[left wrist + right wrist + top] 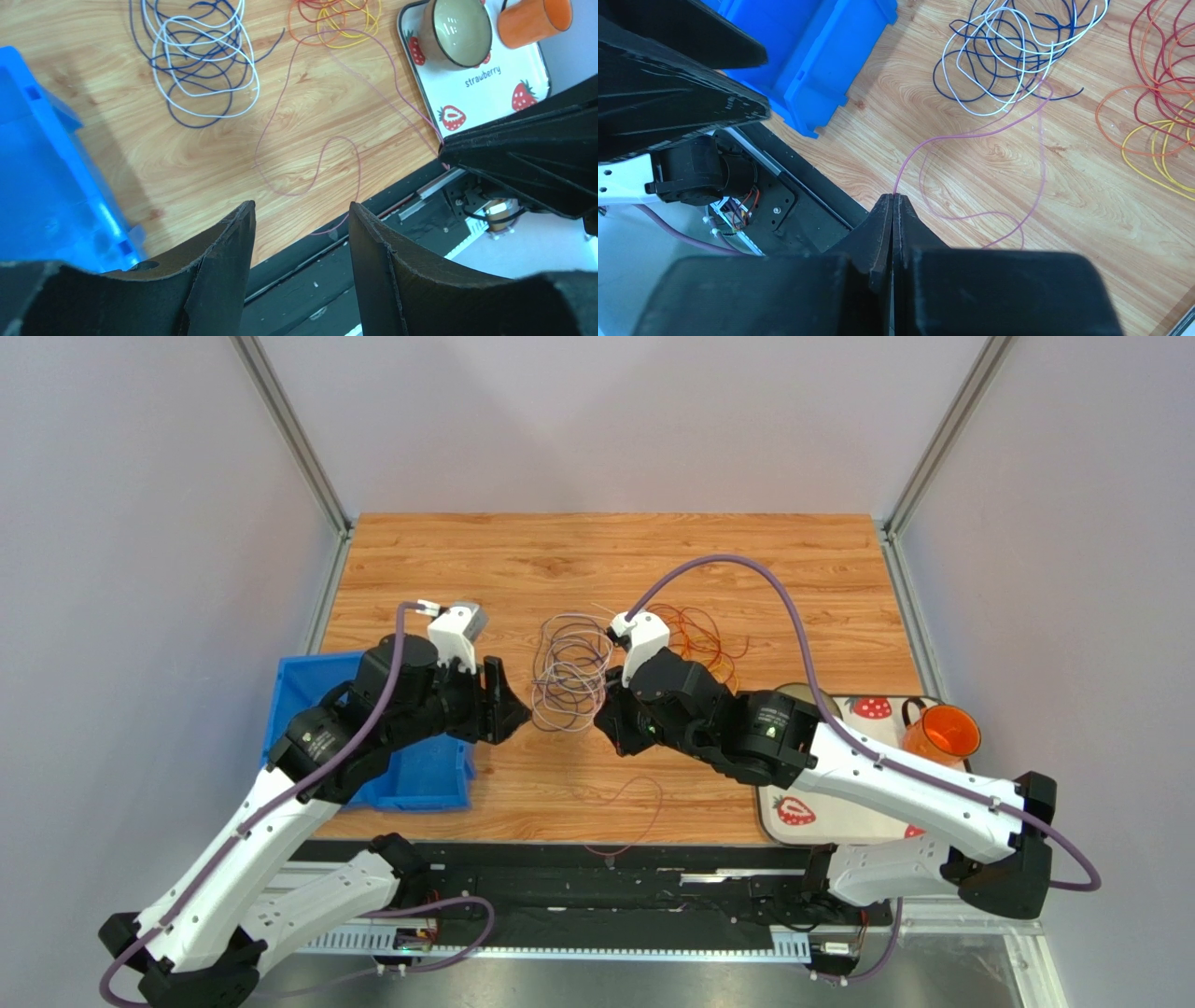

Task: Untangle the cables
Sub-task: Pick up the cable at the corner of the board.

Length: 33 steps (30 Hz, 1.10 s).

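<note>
The cables lie mid-table in loose bundles: white and dark blue loops (568,675) (200,63) (1011,49), and red-orange and yellow loops (697,633) (337,17) (1165,105). A single thin pink-purple cable (309,161) (980,129) trails from the bundles across the wood toward the front edge. My right gripper (606,717) (893,197) is shut on one end of that pink-purple cable, high over the middle of the table. My left gripper (515,711) (302,210) faces it from the left, open, with nothing between its fingers.
A blue bin (428,773) (808,49) sits at the left under my left arm. At the right, a strawberry-print tray (793,812) (491,84) carries a bowl (460,31) and an orange cup (940,735). The black front rail runs along the front edge of the table.
</note>
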### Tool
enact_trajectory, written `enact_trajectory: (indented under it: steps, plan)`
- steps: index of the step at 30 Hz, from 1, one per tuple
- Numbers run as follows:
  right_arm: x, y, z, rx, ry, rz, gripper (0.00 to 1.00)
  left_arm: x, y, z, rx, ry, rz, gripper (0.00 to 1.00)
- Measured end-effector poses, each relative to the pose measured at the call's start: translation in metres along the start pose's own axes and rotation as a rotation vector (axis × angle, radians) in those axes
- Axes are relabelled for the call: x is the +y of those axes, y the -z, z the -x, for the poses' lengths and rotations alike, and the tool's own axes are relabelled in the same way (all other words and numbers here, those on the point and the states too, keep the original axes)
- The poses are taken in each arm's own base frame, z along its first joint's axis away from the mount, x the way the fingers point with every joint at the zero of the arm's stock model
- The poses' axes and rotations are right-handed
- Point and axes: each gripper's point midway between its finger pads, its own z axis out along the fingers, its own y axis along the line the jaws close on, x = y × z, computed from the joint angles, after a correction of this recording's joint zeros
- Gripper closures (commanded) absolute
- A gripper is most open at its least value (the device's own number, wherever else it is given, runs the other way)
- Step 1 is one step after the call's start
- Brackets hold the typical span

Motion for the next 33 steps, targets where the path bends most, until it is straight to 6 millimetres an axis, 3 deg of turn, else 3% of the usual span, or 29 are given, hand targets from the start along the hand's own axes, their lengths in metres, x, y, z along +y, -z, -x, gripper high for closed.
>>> enact_trajectory:
  steps: [2,8,11,20,26,33]
  plan:
    - [-0.001,0.000,-0.002,0.003,0.003,-0.002,1.00,0.000,-0.009,-0.006,0.009,0.021,-0.010,0.40]
    - [-0.014,0.005,-0.011,0.005,-0.003,-0.015,1.00,0.022,-0.067,-0.073,0.184,0.129,0.025,0.39]
    - [-0.020,0.010,-0.011,-0.007,-0.012,-0.017,1.00,0.030,-0.089,-0.093,0.253,0.144,0.063,0.38]
    - [-0.027,0.026,-0.005,-0.045,-0.031,-0.007,1.00,0.025,-0.146,-0.115,0.317,0.088,0.089,0.37]
    - [-0.029,0.035,0.001,-0.068,-0.039,0.000,1.00,0.026,-0.170,-0.131,0.348,0.049,0.118,0.37]
    - [-0.033,0.044,0.005,-0.086,-0.037,0.006,1.00,0.011,-0.202,-0.117,0.313,-0.018,0.110,0.45]
